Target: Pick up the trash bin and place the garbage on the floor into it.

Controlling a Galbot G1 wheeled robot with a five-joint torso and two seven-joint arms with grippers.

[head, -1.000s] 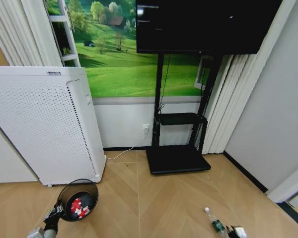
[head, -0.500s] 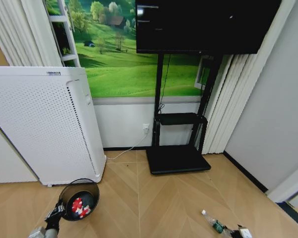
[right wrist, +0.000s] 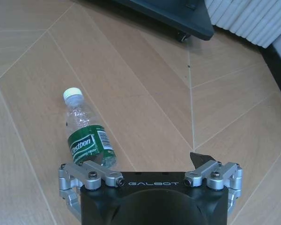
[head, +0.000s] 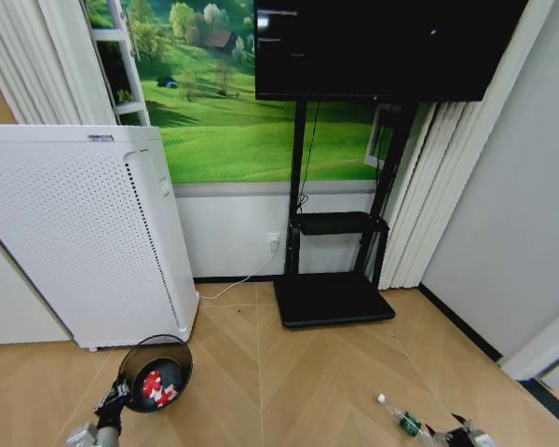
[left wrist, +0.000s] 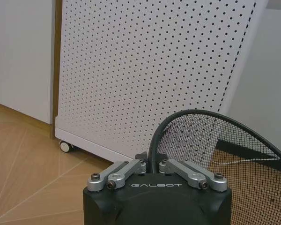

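The black wire-mesh trash bin (head: 156, 371) hangs tilted just above the floor (head: 289, 372) in front of the white appliance. My left gripper (head: 113, 402) is shut on its rim (left wrist: 153, 149), at the side nearest me. Red-and-white garbage (head: 153, 386) lies inside the bin. A clear bottle with a green label (head: 399, 418) lies on the floor at the lower right. My right gripper (head: 455, 434) hovers open just beyond the bottle's base. In the right wrist view the bottle (right wrist: 87, 137) lies close to one finger of this gripper (right wrist: 140, 161), outside the gap.
A tall white perforated appliance (head: 84, 233) stands on castors at the left, close behind the bin. A black TV stand (head: 334, 296) rests against the back wall. White curtains (head: 419, 196) and a grey wall close off the right side.
The left gripper and the bin have shifted a little to the right. The right gripper has opened fully and risen away from the bottle, which has turned slightly on the floor.
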